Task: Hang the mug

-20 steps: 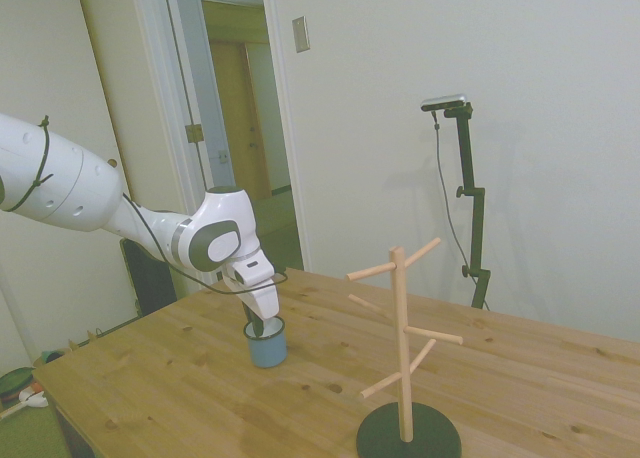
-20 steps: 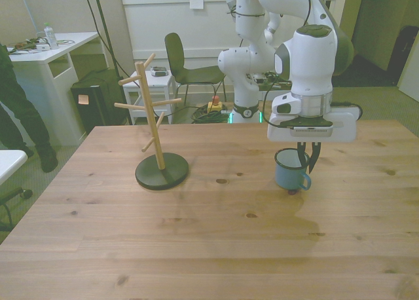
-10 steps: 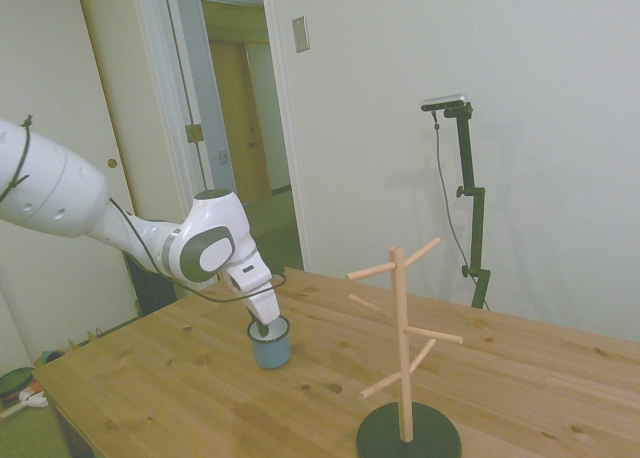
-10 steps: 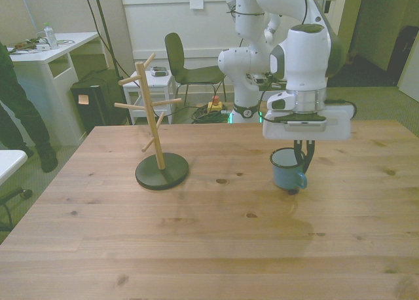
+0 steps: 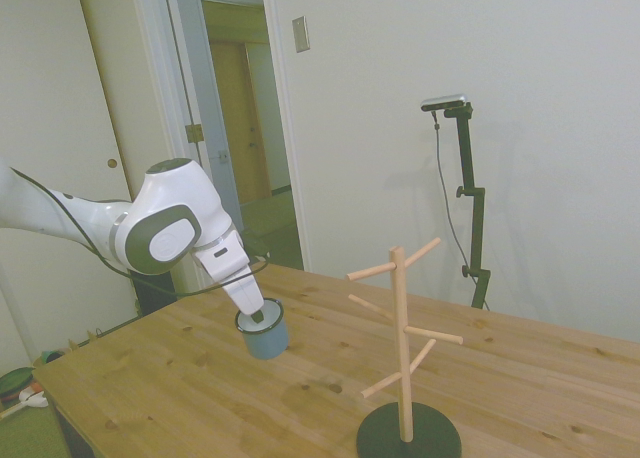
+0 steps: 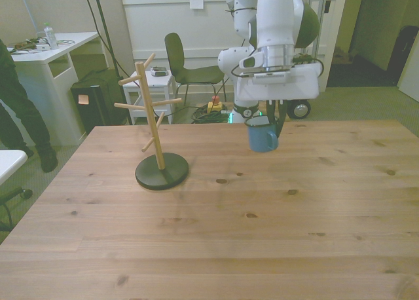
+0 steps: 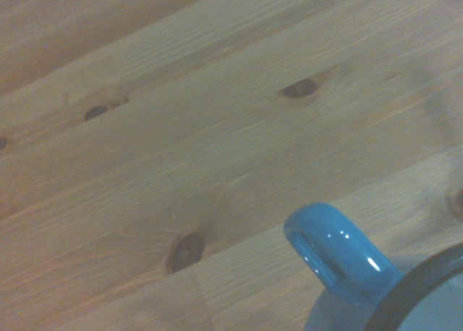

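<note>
The light-blue mug (image 6: 262, 137) with a dark rim hangs in the air above the table, tilted a little, and my gripper (image 6: 270, 126) is shut on its rim. In the side view the mug (image 5: 265, 333) hangs well above the wood under the gripper (image 5: 258, 316). The wrist view shows the mug's blue handle (image 7: 334, 253) over bare planks. The wooden peg stand (image 6: 156, 120) on its dark round base stands at the front view's left, well apart from the mug; in the side view the peg stand (image 5: 402, 338) is to the right of the mug.
A wooden table (image 6: 209, 234) carries only the peg stand. Behind the table there are a dark chair (image 6: 186, 67), a small white shelf (image 6: 154, 90) and a white desk (image 6: 46, 51). A person's dark-clothed leg (image 6: 19, 116) shows at the front view's left edge.
The mug has been lifted off the table and carried up and toward the front view's left, back toward the table's far edge, with the gripper now shut on it.
</note>
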Tool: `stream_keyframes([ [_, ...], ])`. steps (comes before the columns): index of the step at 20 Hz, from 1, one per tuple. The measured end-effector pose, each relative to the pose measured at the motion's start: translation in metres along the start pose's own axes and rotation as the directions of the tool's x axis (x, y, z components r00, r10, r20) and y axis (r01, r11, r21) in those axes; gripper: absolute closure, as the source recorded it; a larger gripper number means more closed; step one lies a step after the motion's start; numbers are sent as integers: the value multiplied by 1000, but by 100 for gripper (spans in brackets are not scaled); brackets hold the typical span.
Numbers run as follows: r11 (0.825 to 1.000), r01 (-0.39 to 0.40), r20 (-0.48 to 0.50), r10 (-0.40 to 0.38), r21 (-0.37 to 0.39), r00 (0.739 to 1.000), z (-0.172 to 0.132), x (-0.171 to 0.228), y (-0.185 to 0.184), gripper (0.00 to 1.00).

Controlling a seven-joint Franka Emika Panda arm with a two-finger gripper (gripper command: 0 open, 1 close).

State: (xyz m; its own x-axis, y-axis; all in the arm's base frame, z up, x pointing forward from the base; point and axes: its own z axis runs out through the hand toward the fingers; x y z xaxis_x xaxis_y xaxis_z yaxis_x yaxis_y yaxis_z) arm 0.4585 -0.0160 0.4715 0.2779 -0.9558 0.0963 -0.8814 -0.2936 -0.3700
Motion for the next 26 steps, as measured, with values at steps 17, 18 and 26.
stream_keyframes([
  [17,986,-145,42,142,87,989,-80,128,49,100],
  [18,984,-151,44,148,89,988,-81,132,51,100],
  [26,977,-186,56,181,105,982,-94,164,70,100],
])
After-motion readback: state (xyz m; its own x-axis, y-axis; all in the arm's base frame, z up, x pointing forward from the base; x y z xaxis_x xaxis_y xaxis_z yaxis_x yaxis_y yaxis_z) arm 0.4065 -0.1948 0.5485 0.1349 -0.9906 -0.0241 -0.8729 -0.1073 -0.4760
